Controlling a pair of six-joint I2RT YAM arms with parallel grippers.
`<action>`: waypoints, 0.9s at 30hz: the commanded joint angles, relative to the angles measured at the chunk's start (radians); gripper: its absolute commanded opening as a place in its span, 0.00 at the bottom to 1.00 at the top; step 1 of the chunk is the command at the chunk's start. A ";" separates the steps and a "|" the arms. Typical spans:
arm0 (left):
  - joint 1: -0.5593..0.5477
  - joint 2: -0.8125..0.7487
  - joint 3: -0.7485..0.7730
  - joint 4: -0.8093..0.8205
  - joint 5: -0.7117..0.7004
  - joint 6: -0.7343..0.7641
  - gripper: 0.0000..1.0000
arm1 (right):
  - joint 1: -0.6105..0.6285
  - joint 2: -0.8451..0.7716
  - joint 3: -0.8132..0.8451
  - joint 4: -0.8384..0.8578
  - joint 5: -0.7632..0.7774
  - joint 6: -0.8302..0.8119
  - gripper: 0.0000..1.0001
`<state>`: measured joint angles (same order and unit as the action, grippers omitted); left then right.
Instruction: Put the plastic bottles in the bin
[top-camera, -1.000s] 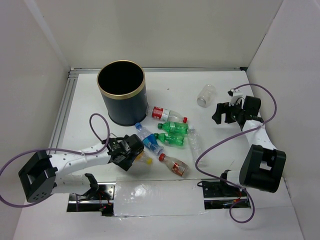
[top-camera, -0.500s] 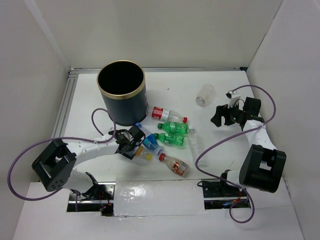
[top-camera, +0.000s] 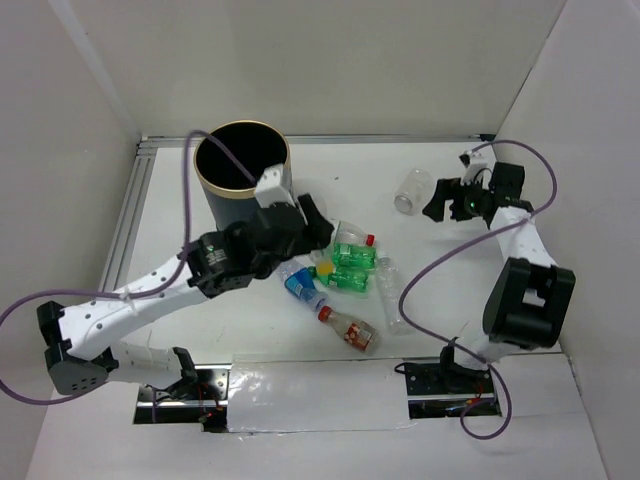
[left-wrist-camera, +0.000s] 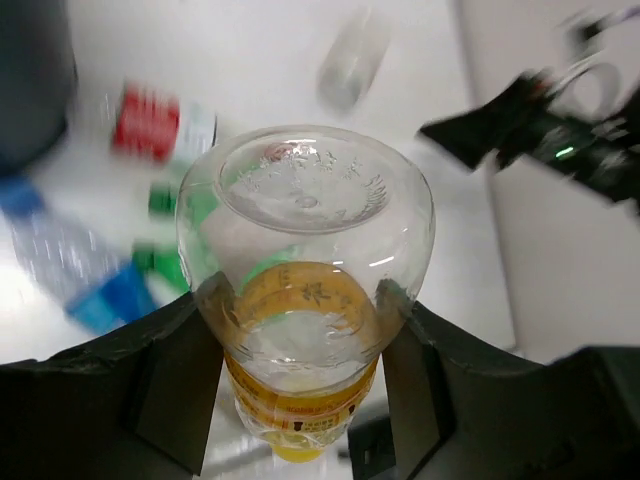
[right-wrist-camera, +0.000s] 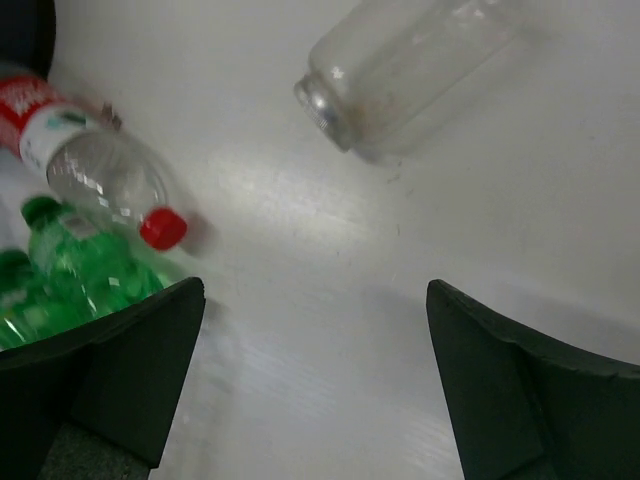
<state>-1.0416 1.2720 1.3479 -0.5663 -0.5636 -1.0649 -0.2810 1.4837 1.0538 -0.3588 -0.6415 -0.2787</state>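
My left gripper (left-wrist-camera: 305, 345) is shut on a clear bottle with a yellow label (left-wrist-camera: 305, 300), its base toward the camera. In the top view that gripper (top-camera: 312, 222) hangs in the air just right of the dark bin (top-camera: 242, 185) with a gold rim. On the table below lie a red-label bottle (top-camera: 352, 235), two green bottles (top-camera: 346, 256), a blue-label bottle (top-camera: 300, 286), an orange-red one (top-camera: 350, 331) and a clear one (top-camera: 390, 290). My right gripper (right-wrist-camera: 315, 350) stands open over bare table, just short of a plain clear bottle (right-wrist-camera: 410, 70), which also shows in the top view (top-camera: 410, 190).
White walls close in the table on the left, back and right. An aluminium rail (top-camera: 135, 200) runs along the left edge. Purple cables loop from both arms, one arching over the bin. The right arm's base (top-camera: 422, 379) stands at the near right.
My left arm closed on the yellow-label bottle near the front, lifted it and swung it up beside the bin. My right gripper moved farther back, toward the plain clear bottle.
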 joint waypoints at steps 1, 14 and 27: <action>0.064 0.015 0.149 0.086 -0.202 0.369 0.00 | 0.031 0.143 0.164 0.070 0.052 0.283 0.99; 0.650 0.299 0.384 0.318 -0.065 0.482 0.07 | 0.138 0.593 0.591 -0.057 0.272 0.667 0.99; 0.672 0.414 0.459 0.224 -0.009 0.539 0.99 | 0.167 0.751 0.683 -0.025 0.316 0.730 0.99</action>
<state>-0.3347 1.7409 1.7763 -0.3748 -0.5747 -0.5793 -0.1318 2.1956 1.6676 -0.3874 -0.3557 0.4236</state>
